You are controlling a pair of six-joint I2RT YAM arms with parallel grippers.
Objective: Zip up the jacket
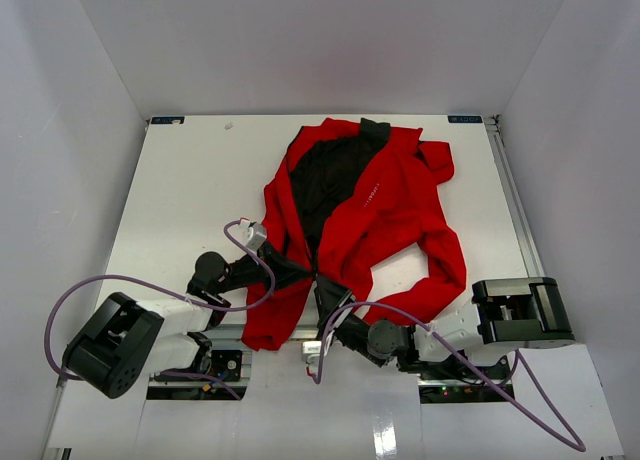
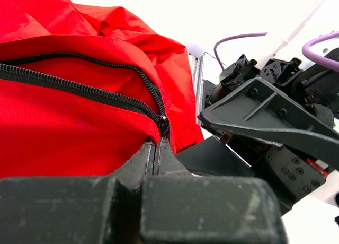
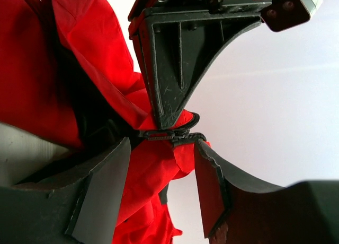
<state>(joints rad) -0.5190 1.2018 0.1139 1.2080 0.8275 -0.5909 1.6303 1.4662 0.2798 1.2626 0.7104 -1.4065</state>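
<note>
**Stage of the task: zipper joined at the hem, run not yet made.** The jacket (image 1: 400, 220) lies spread on the desk (image 1: 200, 180), stretching away from both pincers toward the far side. Its lower hem lies at their tips.

The left pincer (image 2: 157, 146) is pinched flat, with no gap showing between its jaws. It grips the jacket's edge directly beneath the slider (image 2: 164, 123). Just beyond that tip, the two rows of zipper teeth (image 2: 79, 87) meet at the slider and part again past it, so the halves appear joined only at the very bottom.

The right pincer (image 3: 161, 183) stands wide. Its fingers (image 3: 103, 193) flank a fold of red cloth without pressing it, and the left pincer's tip sits just ahead of the gap.

Farther from both pincers the front gapes and exposes the black lining (image 1: 330, 175), so nearly the whole length of the zipper is left to close. Judged from this, the start of the zip is seated and anchored, while the slider's pull has not yet been taken up. The pull tab is within the right pincer's reach.
</note>
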